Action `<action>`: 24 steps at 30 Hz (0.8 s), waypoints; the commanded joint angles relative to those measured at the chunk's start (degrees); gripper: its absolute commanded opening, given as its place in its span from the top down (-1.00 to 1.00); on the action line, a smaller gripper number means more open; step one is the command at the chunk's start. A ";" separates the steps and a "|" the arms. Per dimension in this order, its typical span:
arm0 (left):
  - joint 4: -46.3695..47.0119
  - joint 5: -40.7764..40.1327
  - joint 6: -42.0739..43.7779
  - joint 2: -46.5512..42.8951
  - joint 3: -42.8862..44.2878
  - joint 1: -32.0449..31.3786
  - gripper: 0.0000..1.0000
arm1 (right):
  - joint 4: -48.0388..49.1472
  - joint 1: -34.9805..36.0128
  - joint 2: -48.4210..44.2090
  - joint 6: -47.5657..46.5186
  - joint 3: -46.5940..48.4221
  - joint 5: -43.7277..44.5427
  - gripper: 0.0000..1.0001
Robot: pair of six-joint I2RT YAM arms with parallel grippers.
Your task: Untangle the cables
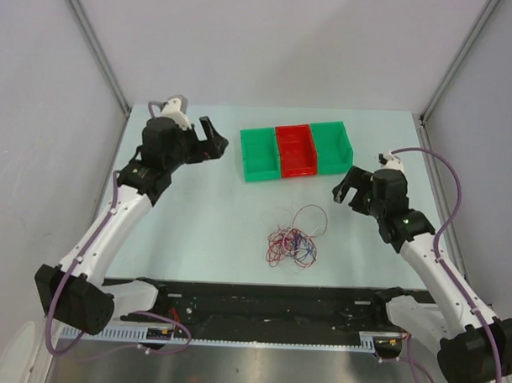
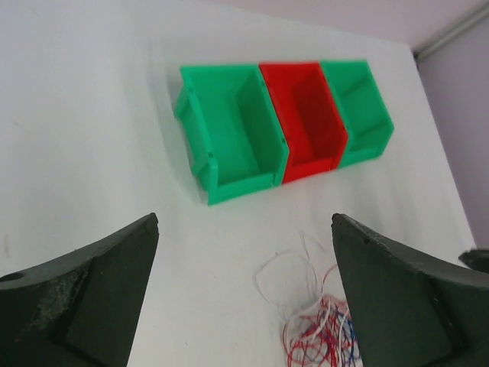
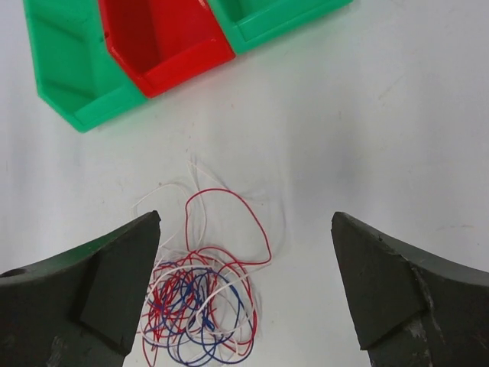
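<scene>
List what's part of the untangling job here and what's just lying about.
Job: the cables, a red, blue and white tangle; left gripper and right gripper, both open, neither touching it.
Lying about: left green bin, red bin, right green bin, side by side behind the tangle.

The cables lie in one loose tangle on the table, a little right of its middle. They are hair-thin wires in red, dark blue and white, curled into many small loops that overlap and cross in a dense knot. One red loop reaches out from the far side of the knot, wide and open, lying flat. A few white strands stray out beside it, faint against the pale surface. Blue loops edge the knot's near side
</scene>
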 commanded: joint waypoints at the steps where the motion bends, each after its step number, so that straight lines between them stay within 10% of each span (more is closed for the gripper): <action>1: -0.30 11.08 0.47 1.01 -3.10 -2.67 -1.00 | 1.06 -0.14 -1.30 -2.88 0.47 -9.48 -0.99; 10: 2.33 14.61 2.49 5.13 -13.65 -22.60 -0.99 | -5.19 14.14 1.42 -3.24 -0.06 -12.27 -1.00; 24: 6.64 23.74 1.70 25.79 -9.26 -30.10 -0.65 | -1.07 23.24 11.17 13.63 -4.98 2.96 -0.67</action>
